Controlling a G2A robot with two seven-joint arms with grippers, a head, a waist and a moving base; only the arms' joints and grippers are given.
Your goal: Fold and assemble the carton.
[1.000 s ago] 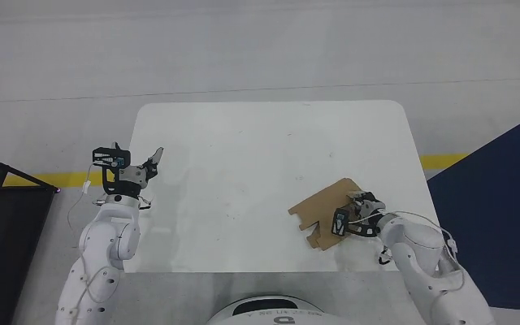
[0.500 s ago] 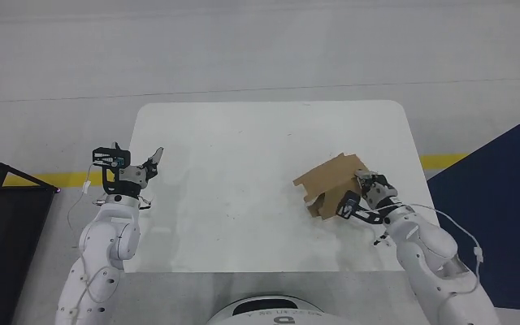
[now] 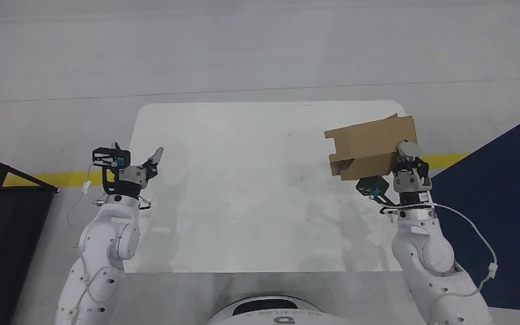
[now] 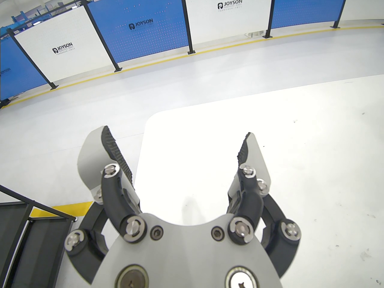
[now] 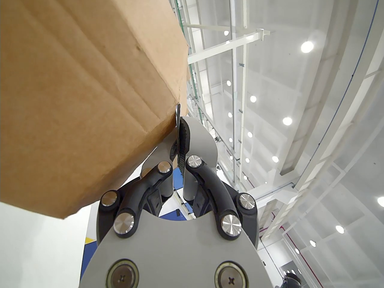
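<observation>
- Over the far right corner of the bench (image 3: 244, 219), the carton (image 3: 370, 145) is airborne, right end effector (image 3: 404, 153) clenched on its edge.
- At the bench's left edge, left end effector (image 4: 177, 146) hangs released.

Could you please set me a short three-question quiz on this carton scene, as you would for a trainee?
1. True or false: the left pincer is shut on a flap of the carton.
2. Where is the carton? A, on the floor; B, gripped at an edge by the right pincer, by the far right corner of the table; C, in the left pincer.
3. Fill in: the left pincer is open, near the table's ___ edge.
Key: 1 false; 2 B; 3 left.
</observation>
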